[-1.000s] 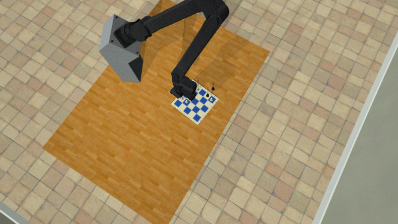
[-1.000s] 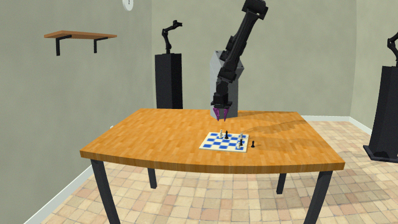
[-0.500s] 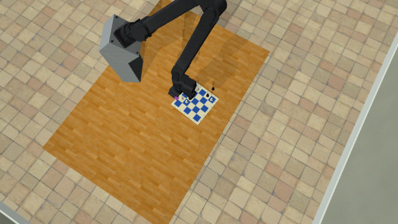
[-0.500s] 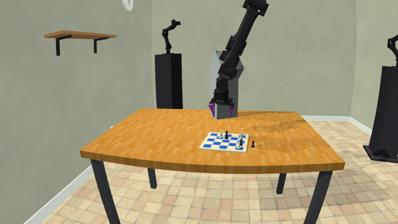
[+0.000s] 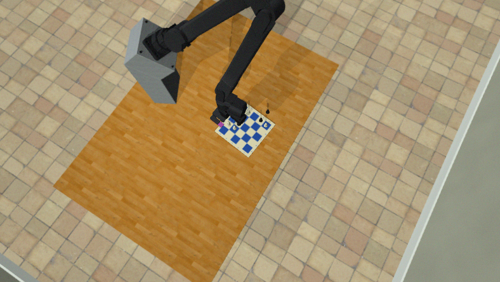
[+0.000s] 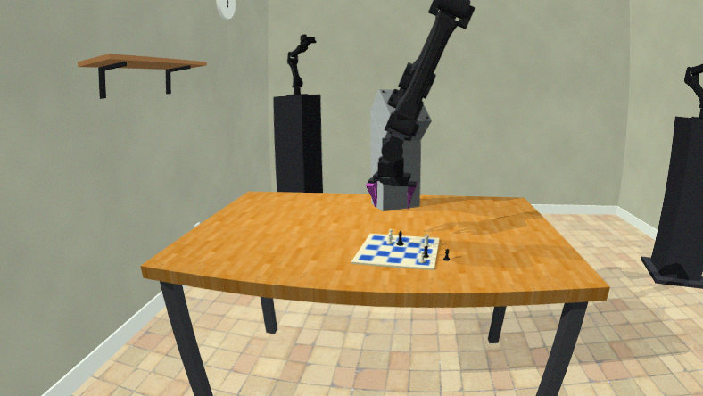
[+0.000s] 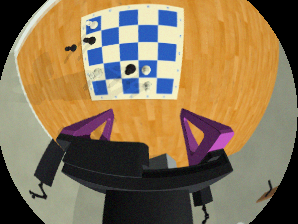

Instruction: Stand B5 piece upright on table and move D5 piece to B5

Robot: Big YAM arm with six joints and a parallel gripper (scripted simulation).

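Closest to the exterior camera runs the front edge of the table [image 5: 139, 181] [image 6: 374, 294] [image 7: 225, 60], and the chessboard [image 5: 245, 137] [image 6: 393, 259] [image 7: 129, 34] lies beyond it. I go left to right across that view.

At the chessboard's back left stand two white pieces, one just behind the other: the rear white piece [image 5: 229, 123] [image 7: 146, 85] and the inner white piece [image 5: 234, 127] [image 7: 146, 69]. Up behind the chessboard hangs my claw [image 5: 230, 120] [image 6: 392, 206] [image 7: 147, 112], spread wide, nothing between the fingers and touching no piece. The tall black piece [image 6: 400, 239] [image 7: 130, 69] stands just right of that white pair.

Along the chessboard's right edge I find the back-right white piece [image 5: 248, 112] [image 6: 426, 240] [image 7: 95, 74], then the edge black piece [image 5: 261, 119] [image 6: 425, 251] [image 7: 90, 40], then the corner white piece [image 5: 266, 124] [image 6: 421, 258] [image 7: 92, 24]. Just off that edge, the outer black piece [image 5: 267, 111] [image 6: 447, 254] [image 7: 70, 48] stands upright on the wood.

I can't read the edge labels, so I can't say for certain which pieces the task means. My guess is that B5 and D5 lie along the back edge, B5 holding the rear white piece and D5 empty. If so, the piece from B5 already stands on the table, B5 is filled from D5, and only backing away remains.

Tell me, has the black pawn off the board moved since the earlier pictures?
No. In the exterior view, the pawn stands in the same spot, just off the same edge of the board.
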